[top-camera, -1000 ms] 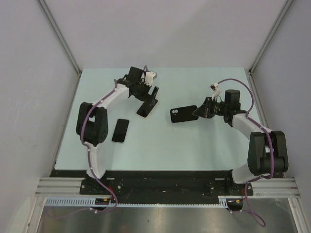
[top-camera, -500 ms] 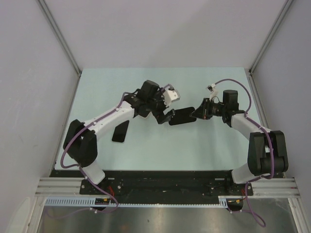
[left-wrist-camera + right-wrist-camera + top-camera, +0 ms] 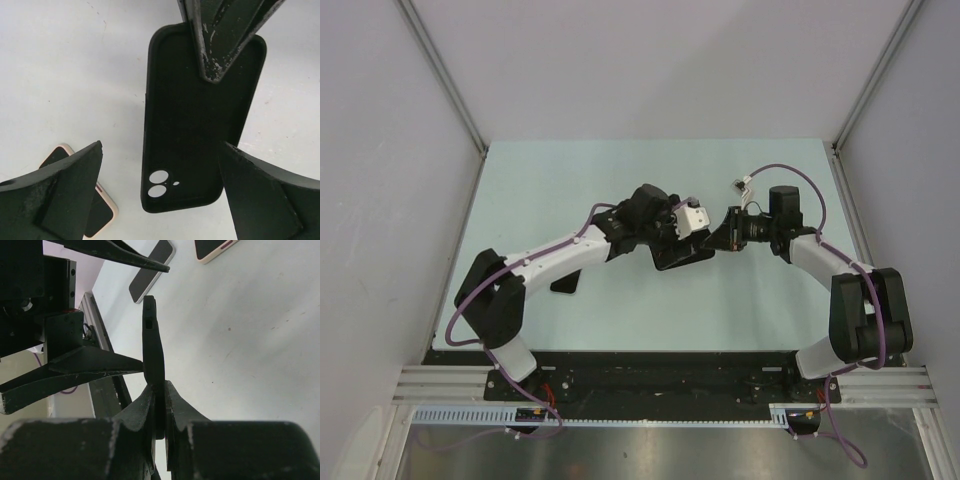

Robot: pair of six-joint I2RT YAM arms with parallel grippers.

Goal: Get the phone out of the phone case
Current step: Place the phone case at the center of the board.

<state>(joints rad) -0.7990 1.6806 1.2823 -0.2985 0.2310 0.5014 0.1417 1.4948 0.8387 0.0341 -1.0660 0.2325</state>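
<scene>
Black case (image 3: 190,125) pinched edge-on in my right gripper (image 3: 160,386); left gripper (image 3: 161,145), jaws wide, straddles it; I'd close squarely across its long sides.

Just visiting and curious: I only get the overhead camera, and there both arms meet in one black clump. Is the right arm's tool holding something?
Observer: Yes. Its wrist camera shows the right tool shut on one end of a black phone case, seen edge-on.
Operator: And the left tool?
Observer: The left tool is wide open, with the case between its fingers.
Operator: So where's the phone?
Observer: Two lie flat on the table beyond the case: a pale-edged phone and a pink-edged phone. I cannot tell which of them came out of the case.
</scene>
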